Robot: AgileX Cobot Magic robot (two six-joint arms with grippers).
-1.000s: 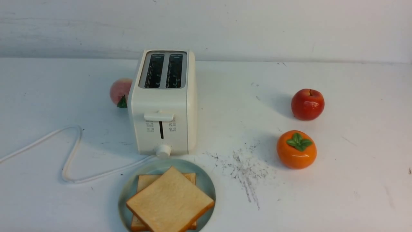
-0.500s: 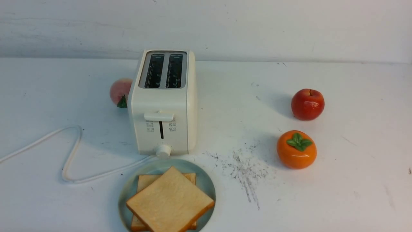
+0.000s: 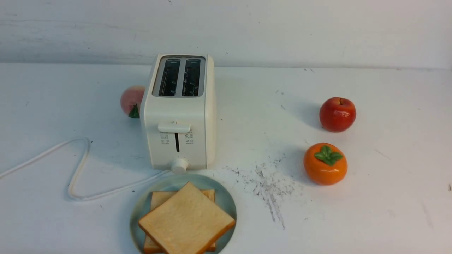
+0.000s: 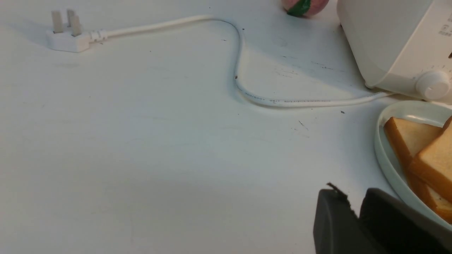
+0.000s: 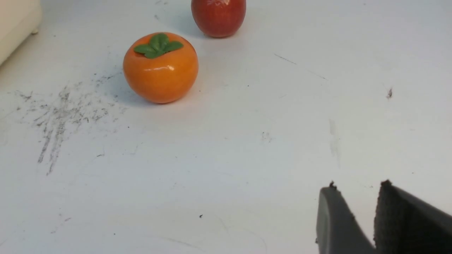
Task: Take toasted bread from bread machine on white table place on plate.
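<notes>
Two slices of toasted bread (image 3: 186, 220) lie stacked on the plate (image 3: 169, 184), the upper one turned at an angle over the lower. The plate sits on the white table (image 3: 370, 218) just in front of the bread machine (image 3: 178, 113), whose two slots look empty and whose lever is up. Neither gripper shows in the front view. My left gripper (image 4: 353, 197) hovers low beside the plate (image 4: 385, 155) and toast (image 4: 409, 137), slightly open and empty. My right gripper (image 5: 357, 190) is open over bare table with nothing between its fingers.
A white cord (image 3: 76, 176) loops left of the toaster and ends in a plug (image 4: 67, 37). A peach (image 3: 131, 100) sits behind the toaster's left side. A red apple (image 3: 337, 114) and an orange persimmon (image 3: 325, 164) stand on the right, by dark scuff marks (image 3: 270, 187).
</notes>
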